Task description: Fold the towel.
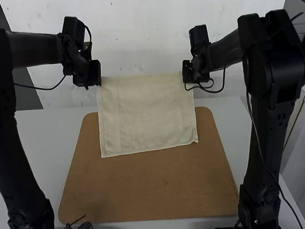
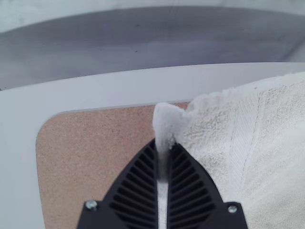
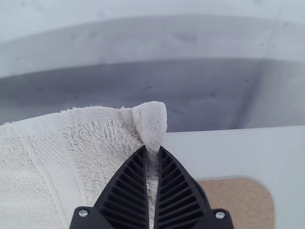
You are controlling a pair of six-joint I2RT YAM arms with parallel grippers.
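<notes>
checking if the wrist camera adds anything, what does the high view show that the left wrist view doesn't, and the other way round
High view: right tool at the towel's far right corner, plus the slanting near edge.

Left wrist view: the pinched corner's tip poking out past ribbed black fingers, and the weave close up.

Both: towel, brown board, white table, and left tool at a corner.

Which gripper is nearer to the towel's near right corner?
Right. The right gripper pinches the towel at its far right corner, beyond the near right corner; the left gripper pinches the far left corner.
</notes>
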